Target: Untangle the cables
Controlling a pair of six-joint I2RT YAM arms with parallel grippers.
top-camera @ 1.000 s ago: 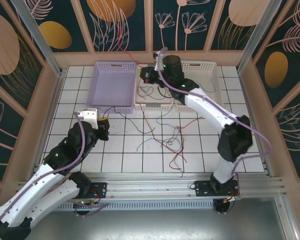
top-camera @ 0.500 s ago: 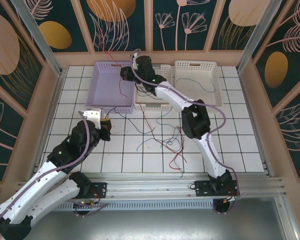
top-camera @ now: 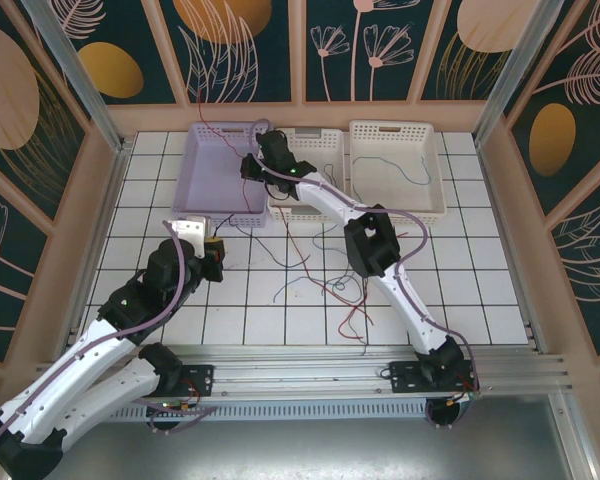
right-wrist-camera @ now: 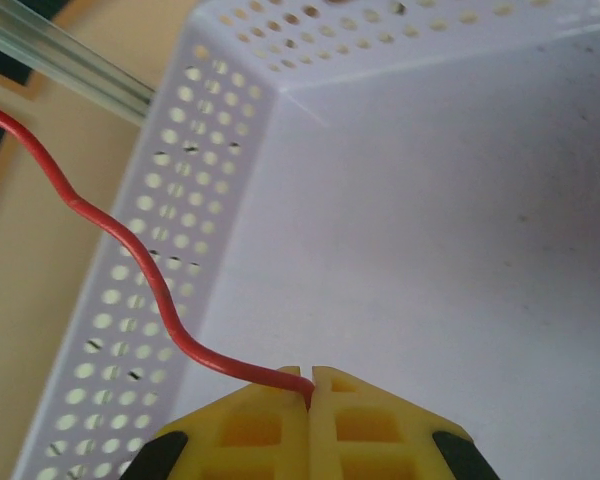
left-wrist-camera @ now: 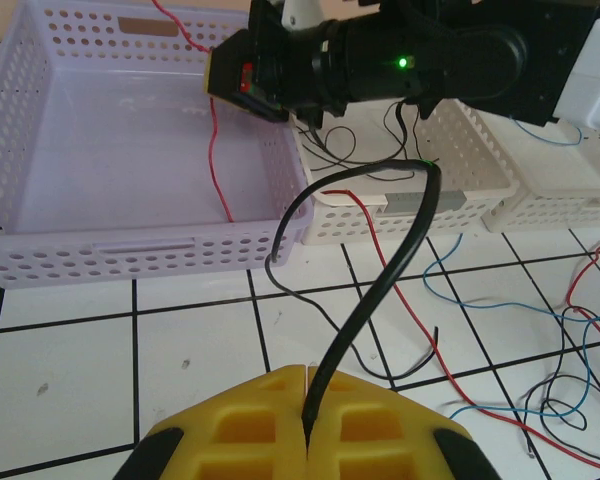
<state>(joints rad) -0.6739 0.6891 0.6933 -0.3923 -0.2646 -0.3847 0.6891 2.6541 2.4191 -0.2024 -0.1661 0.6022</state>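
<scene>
Left gripper [left-wrist-camera: 308, 388]: jaws closed on a black cable [left-wrist-camera: 380, 290], just near of the lavender basket [top-camera: 193, 165]. Right gripper [right-wrist-camera: 312, 385]: jaws closed on a red cable [right-wrist-camera: 145, 275], above that basket's right side. Other cables [top-camera: 340, 285] lie tangled on the tiled table [top-camera: 460, 290], near of the white baskets [top-camera: 395, 128]

We look down from above and behind the arms onto the whole table [top-camera: 240, 300], bases at the bottom edge. At the left wrist we sit low, facing forward over the left gripper [left-wrist-camera: 307, 390] toward the baskets. At the right wrist we hang close above the right gripper [right-wrist-camera: 311, 385], looking into a corner of the purple basket [right-wrist-camera: 430, 200]. All three views share that basket; the top and left-wrist views also share the white basket [top-camera: 305, 212] and the right arm [top-camera: 380, 250].
</scene>
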